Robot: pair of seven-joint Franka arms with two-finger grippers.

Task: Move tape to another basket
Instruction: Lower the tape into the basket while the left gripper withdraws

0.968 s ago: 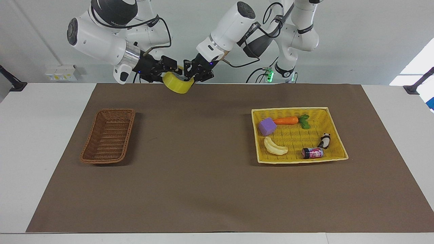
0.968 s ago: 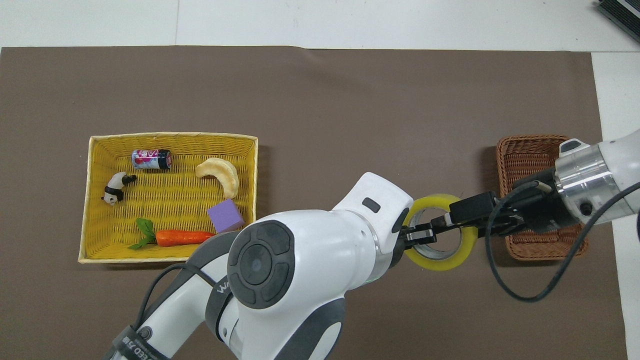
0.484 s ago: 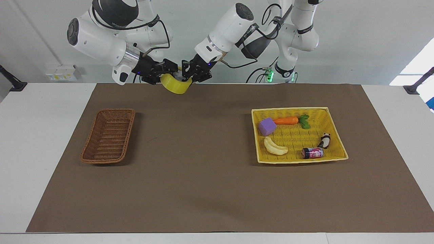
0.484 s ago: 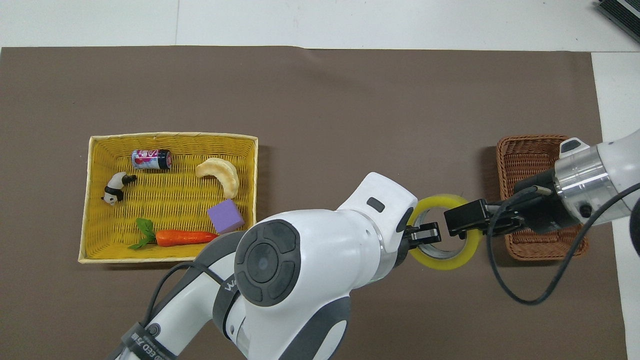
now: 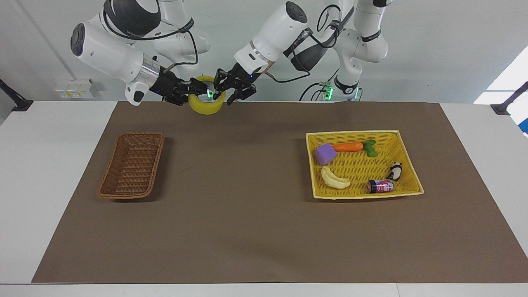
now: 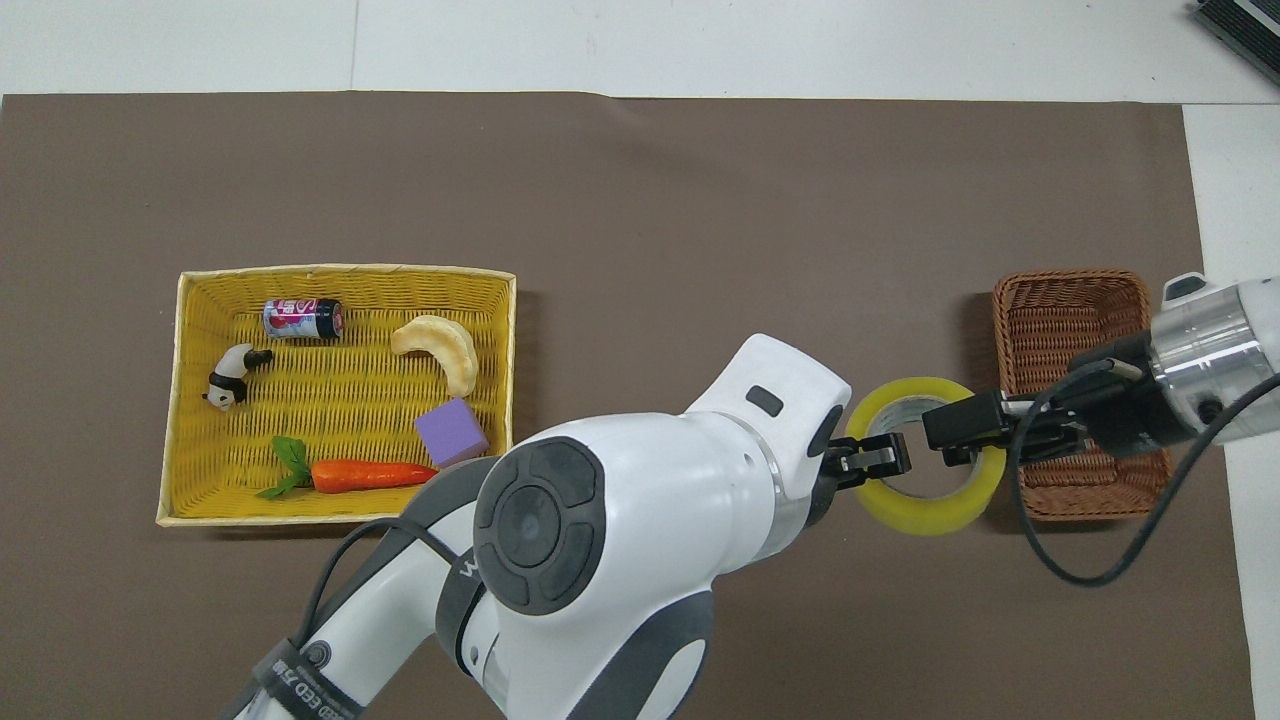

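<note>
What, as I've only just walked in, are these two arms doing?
They look to be handing the tape from one arm to the other, up in the air over the mat's edge by the robots. The right gripper has its jaws shut on the roll's rim, and the left gripper is at the roll too. The basket holds nothing yet. The yellow tray holds toys.

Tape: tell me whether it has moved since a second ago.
Yes. In the facing view the tape has shifted toward the right arm's end of the table, closer to above the basket, which has not moved.
</note>
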